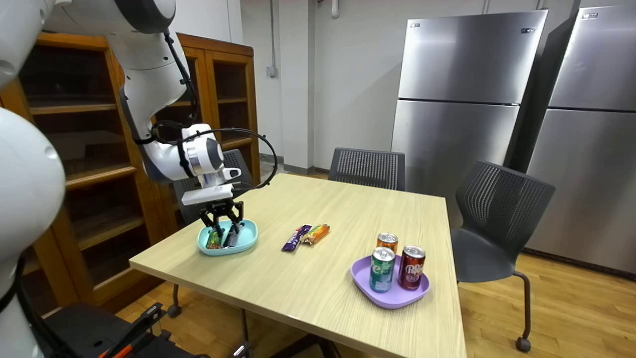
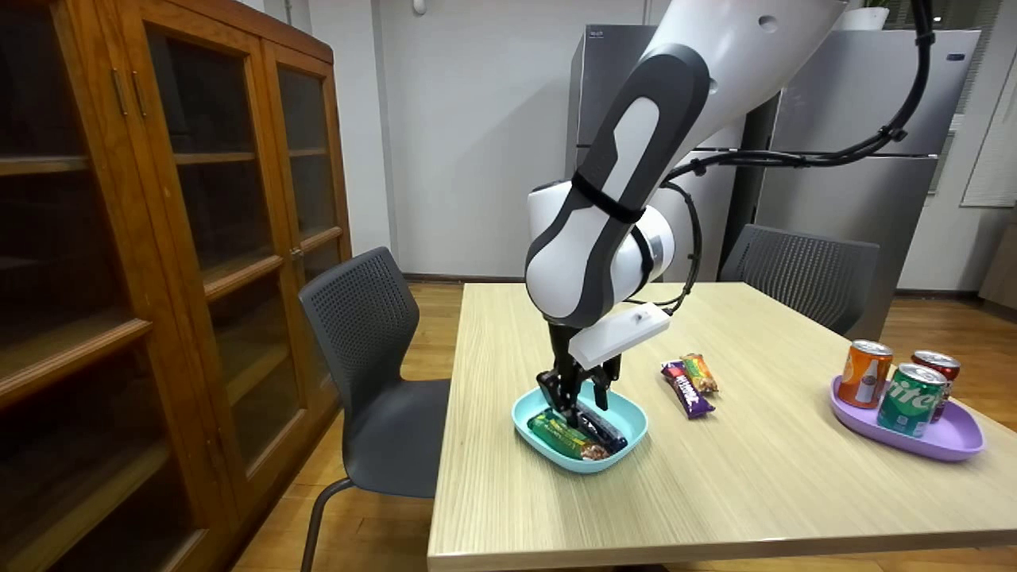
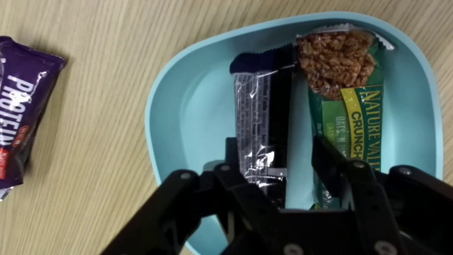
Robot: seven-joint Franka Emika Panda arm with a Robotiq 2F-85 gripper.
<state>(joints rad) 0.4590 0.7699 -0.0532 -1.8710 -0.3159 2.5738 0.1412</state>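
Wrist view: the black claw (image 3: pixel 276 152) stands moderately spread, gripping nothing, its fingers (image 3: pixel 231 152) straddling a dark snack bar (image 3: pixel 263 120) that lies flat in a blue tray (image 3: pixel 205 106). One finger is close by the bar's edge, though whether it touches is hard to tell; bare tray shows between the bar and the opposite finger. This stance probably suits the bar's narrow width, and the tray's raised rim presumably keeps its contents together. The bar's wrapper is shiny, navy to black, with a grey panel of small print and a crimped end. Just beside it lies a green granola bar (image 3: pixel 348 120), also in the tray. Farther out on the pale counter (image 2: pixel 755 477), a purple protein bar (image 3: pixel 24 106) and an orange-wrapped bar (image 1: pixel 316 233) lie together. In both exterior views a purple plate (image 2: pixel 953 445) carries an orange can (image 2: pixel 864 373), a green can (image 2: pixel 911 401) and a dark red can (image 1: pixel 411 268), all upright.
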